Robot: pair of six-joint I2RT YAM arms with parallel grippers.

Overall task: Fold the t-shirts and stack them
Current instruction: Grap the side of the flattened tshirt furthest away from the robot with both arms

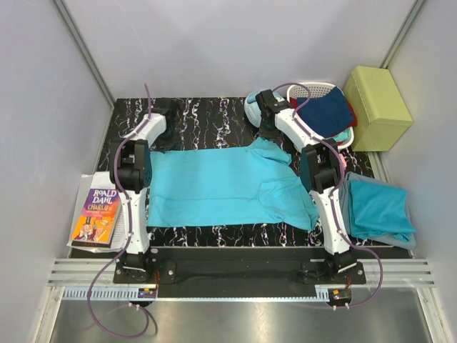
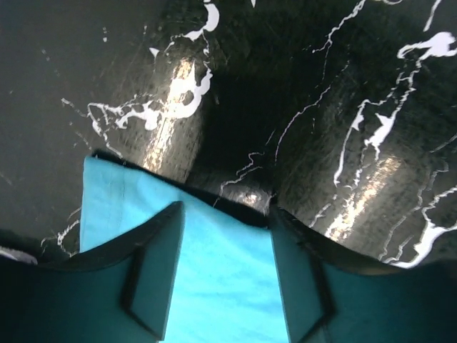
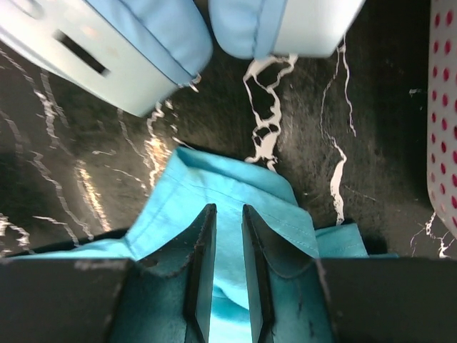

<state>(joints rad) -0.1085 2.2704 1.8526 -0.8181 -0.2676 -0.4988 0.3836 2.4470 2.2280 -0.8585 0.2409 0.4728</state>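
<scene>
A thin, soft turquoise t-shirt (image 1: 221, 186) lies spread, mostly flat, in the middle of the glossy black, white-veined counter (image 1: 214, 121), its right side rumpled. The left claw (image 2: 225, 214) stands half wide at the shirt's far left hem, with flat cloth showing between its dark fingers. The right claw (image 3: 228, 211) is narrow, parted over the far right corner, just short of the padded pale blue headphones (image 3: 143, 43). Bare counter lies beyond the far hem. Folded t-shirts (image 1: 377, 207) sit at the right edge, a perforated basket (image 1: 314, 87) behind them.
</scene>
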